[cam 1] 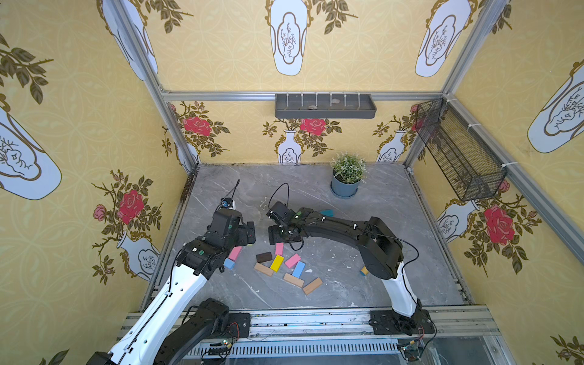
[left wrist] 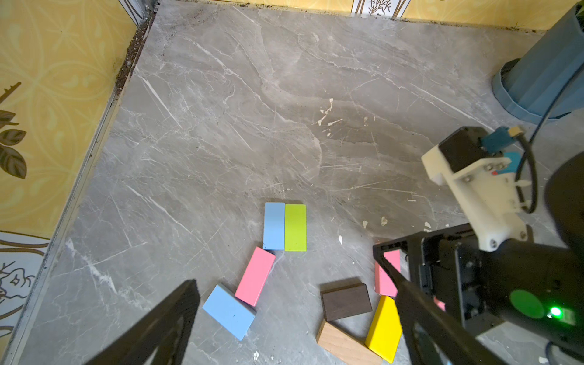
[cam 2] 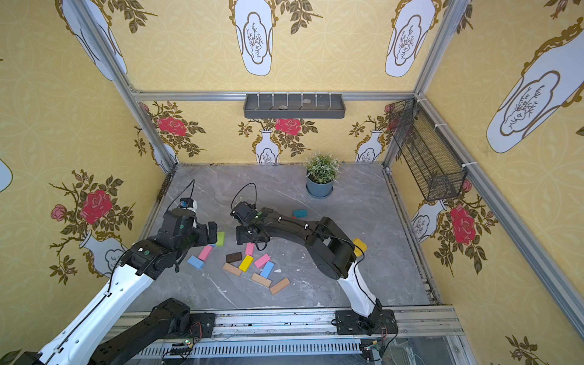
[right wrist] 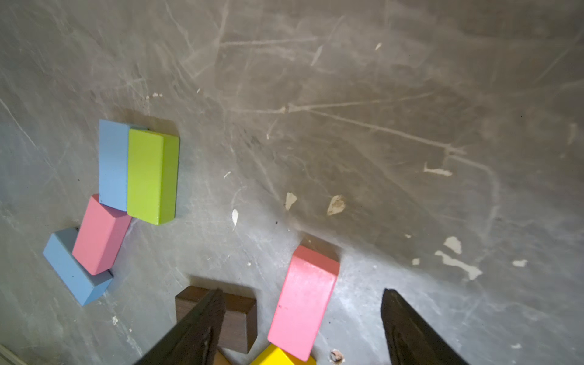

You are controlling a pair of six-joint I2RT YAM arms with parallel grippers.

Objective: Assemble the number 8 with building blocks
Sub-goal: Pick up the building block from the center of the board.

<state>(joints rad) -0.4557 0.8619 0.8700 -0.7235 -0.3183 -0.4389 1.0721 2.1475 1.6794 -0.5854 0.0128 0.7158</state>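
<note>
Building blocks lie scattered on the grey table. In the middle group are a pink block, dark brown, yellow, another pink, light blue and three tan ones. My right gripper hangs open low over the pink block, one finger on each side with gaps. To the left lie green, light blue, pink and blue blocks. My left gripper is open above them, holding nothing. No figure 8 is laid out.
A teal block lies behind the right arm. A yellow toy tool sits by the right arm's elbow. A potted plant stands at the back. Bare table stretches behind the blocks toward the back wall.
</note>
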